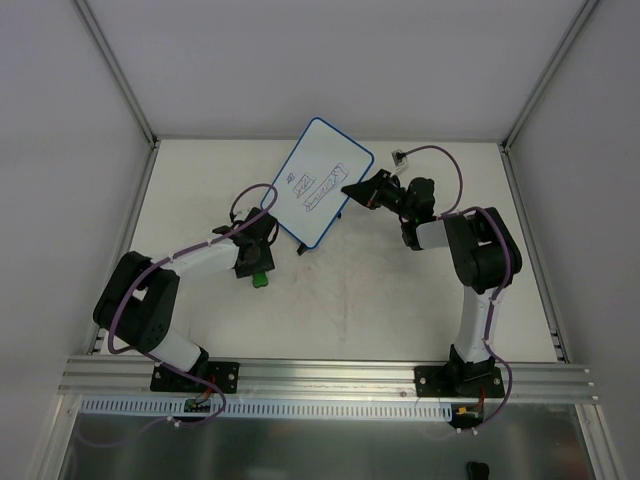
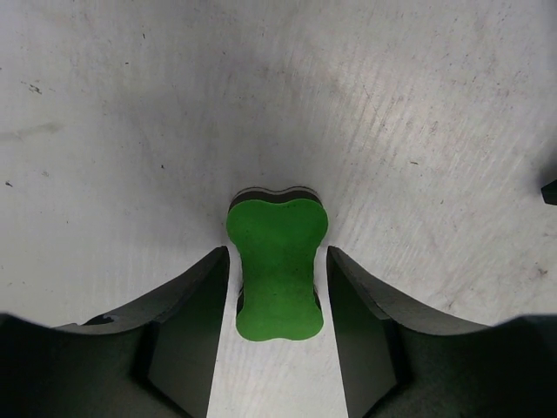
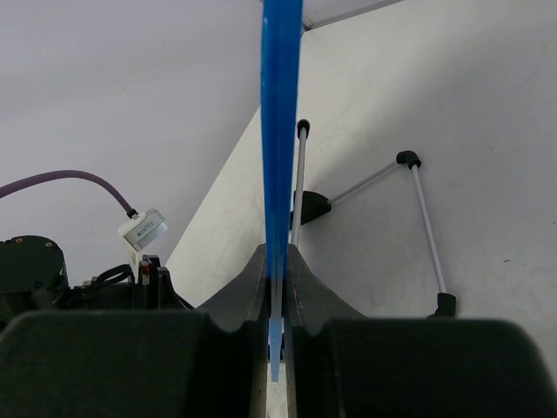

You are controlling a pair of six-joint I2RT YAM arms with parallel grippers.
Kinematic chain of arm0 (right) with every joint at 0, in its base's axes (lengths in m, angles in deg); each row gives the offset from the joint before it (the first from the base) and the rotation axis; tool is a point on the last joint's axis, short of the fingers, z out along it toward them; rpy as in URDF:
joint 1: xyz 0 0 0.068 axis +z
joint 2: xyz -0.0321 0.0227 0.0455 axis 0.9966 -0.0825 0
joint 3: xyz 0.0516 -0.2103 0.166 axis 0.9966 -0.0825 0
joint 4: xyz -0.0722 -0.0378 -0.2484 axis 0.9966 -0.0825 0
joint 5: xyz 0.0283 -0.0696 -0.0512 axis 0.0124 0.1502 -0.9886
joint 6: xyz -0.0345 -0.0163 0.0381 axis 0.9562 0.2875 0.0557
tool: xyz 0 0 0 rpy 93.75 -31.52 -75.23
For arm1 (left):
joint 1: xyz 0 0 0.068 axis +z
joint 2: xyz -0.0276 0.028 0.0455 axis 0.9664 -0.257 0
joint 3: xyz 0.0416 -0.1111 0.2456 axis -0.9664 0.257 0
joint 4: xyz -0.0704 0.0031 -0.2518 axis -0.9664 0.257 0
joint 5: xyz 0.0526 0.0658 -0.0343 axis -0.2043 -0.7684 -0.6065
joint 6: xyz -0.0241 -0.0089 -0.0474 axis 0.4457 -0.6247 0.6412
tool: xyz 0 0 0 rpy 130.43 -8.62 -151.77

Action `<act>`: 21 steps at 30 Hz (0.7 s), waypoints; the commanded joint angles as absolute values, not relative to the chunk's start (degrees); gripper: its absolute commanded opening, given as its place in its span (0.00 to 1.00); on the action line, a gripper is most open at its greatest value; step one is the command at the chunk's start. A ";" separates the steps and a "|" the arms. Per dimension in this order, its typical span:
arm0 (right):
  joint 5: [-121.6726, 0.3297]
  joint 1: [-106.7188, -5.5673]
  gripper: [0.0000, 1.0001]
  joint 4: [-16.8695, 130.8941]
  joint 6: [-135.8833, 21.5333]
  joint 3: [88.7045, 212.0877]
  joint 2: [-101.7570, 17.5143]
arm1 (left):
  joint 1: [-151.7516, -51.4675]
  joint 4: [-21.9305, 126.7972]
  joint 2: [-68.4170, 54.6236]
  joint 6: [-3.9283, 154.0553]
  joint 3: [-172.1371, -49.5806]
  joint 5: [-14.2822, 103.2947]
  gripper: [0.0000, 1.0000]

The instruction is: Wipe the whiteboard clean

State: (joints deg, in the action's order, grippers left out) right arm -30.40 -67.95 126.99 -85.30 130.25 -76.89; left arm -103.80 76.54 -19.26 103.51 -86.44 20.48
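Observation:
The whiteboard (image 1: 318, 180) is white with a thin blue rim and dark scribbles. It stands tilted at the back middle of the table. My right gripper (image 1: 352, 188) is shut on its right edge. In the right wrist view the blue rim (image 3: 280, 104) runs edge-on between the closed fingers of the gripper (image 3: 277, 257), with the board's wire legs and black feet (image 3: 418, 218) behind. A green eraser (image 1: 260, 279) lies on the table. My left gripper (image 1: 258, 262) is open astride the eraser (image 2: 277, 266), with a thin gap on each side.
White walls and aluminium posts enclose the table (image 1: 400, 290). A slotted rail (image 1: 320, 375) runs along the near edge. A purple cable with a white tagged plug (image 1: 400, 156) hangs by the right wrist, and the plug also shows in the right wrist view (image 3: 141, 231).

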 commanded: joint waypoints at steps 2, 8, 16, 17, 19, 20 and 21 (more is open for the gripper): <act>-29.64 -67.08 0.00 129.50 -83.14 132.42 -77.76 | -104.90 77.83 -17.19 104.53 -87.21 18.40 0.45; -29.64 -67.08 0.00 129.68 -83.32 132.24 -77.67 | -105.17 77.83 -18.32 104.35 -87.47 18.67 0.43; -29.64 -67.16 0.00 129.59 -83.32 132.16 -77.58 | -105.08 77.83 -18.59 104.18 -87.47 18.93 0.34; -29.64 -67.16 0.00 129.59 -83.32 132.15 -77.58 | -105.08 77.65 -18.68 104.09 -87.47 19.10 0.34; -29.73 -67.16 0.00 129.59 -83.32 132.15 -77.58 | -105.08 77.83 -19.03 103.91 -87.64 19.37 0.29; -29.73 -67.16 0.00 129.59 -83.32 132.15 -77.50 | -105.17 77.65 -19.12 103.91 -87.64 19.54 0.28; -29.73 -67.16 0.00 129.59 -83.41 132.07 -77.58 | -105.08 77.74 -19.20 103.91 -87.56 19.63 0.27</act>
